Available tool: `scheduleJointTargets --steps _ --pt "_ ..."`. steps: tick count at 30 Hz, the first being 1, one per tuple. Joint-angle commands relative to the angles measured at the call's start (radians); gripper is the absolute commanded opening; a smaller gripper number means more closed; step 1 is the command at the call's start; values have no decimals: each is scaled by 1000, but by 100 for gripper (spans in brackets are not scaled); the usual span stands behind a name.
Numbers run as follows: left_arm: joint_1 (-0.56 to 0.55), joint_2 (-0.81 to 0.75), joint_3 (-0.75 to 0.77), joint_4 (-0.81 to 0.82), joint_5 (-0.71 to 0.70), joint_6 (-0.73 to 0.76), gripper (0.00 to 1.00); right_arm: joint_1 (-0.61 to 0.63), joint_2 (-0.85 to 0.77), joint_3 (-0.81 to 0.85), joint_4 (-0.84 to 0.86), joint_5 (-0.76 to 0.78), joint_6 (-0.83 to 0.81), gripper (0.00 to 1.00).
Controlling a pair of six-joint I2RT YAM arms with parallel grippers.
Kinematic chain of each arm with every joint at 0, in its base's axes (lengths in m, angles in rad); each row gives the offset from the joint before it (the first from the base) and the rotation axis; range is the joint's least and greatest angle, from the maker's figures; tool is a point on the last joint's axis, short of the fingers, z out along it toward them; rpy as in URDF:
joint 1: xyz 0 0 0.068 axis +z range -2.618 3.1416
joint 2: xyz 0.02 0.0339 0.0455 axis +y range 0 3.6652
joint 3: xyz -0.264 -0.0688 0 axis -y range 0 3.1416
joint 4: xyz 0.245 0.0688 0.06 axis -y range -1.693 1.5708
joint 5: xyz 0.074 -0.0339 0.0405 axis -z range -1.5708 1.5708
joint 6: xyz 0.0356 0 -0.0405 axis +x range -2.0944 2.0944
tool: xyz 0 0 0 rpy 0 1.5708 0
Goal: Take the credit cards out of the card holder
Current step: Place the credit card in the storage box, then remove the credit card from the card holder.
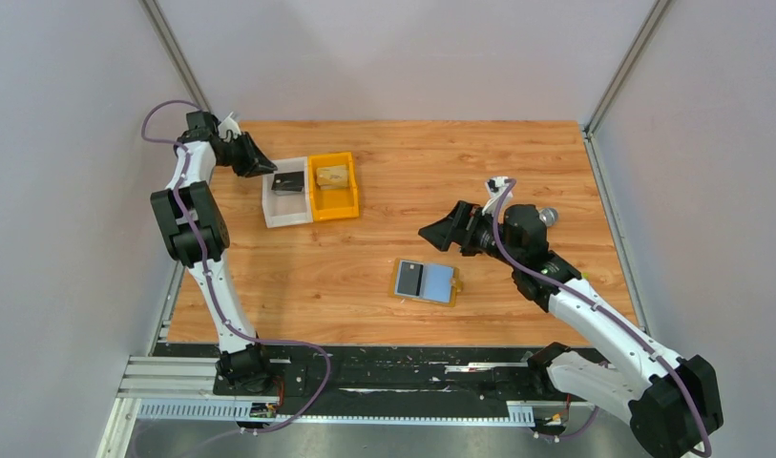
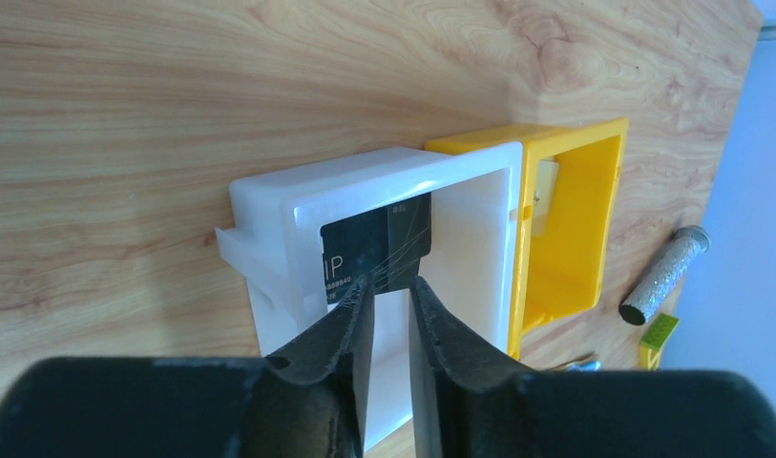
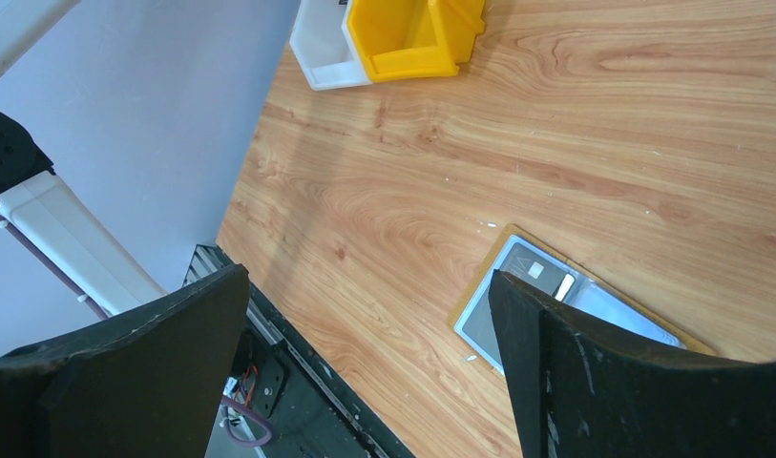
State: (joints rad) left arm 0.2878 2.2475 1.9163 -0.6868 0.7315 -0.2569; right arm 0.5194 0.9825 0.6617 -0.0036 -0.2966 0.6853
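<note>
The card holder (image 1: pixel 426 281) lies open and flat at the table's middle front, tan-edged, with light-blue panels. A dark credit card (image 1: pixel 408 278) sits in its left panel. The right wrist view shows the card holder (image 3: pixel 618 307) partly behind my right finger. My right gripper (image 1: pixel 439 227) hovers just up and right of it, wide open and holding nothing (image 3: pixel 369 277). A black credit card (image 2: pixel 374 253) leans inside the white bin (image 2: pixel 269 205). My left gripper (image 2: pixel 393 286) hangs over that bin, jaws slightly apart with nothing between them, tips just short of the card (image 1: pixel 288 181).
A yellow bin (image 1: pixel 350 205) stands against the white bin (image 1: pixel 269 208) at the back left, with a tan object (image 1: pixel 331 175) in it. A rough grey cylinder (image 2: pixel 665 277) lies beyond the yellow bin (image 2: pixel 575 191). Grey walls close in the table on three sides.
</note>
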Motion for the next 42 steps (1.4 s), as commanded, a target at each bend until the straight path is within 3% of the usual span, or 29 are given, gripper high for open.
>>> scheduleJointTargets --steps 1,15,24,29,34,42 --pt "0 7 55 14 -2 0 29 -8 -3 42 45 7 8 100" --pt "-19 -73 31 6 -30 -49 32 -22 4 46 -56 53 41 100" --pt "-114 -295 -158 27 -43 -60 33 -24 72 55 -231 54 50 98" --pt "-194 -437 -299 47 -43 -56 33 -24 114 27 -257 -28 55 93" --pt "-267 -611 -485 45 -22 -21 33 -24 169 25 -287 -83 55 80" --pt "-424 -862 -760 77 -10 -74 33 -16 262 39 -251 -112 74 42"
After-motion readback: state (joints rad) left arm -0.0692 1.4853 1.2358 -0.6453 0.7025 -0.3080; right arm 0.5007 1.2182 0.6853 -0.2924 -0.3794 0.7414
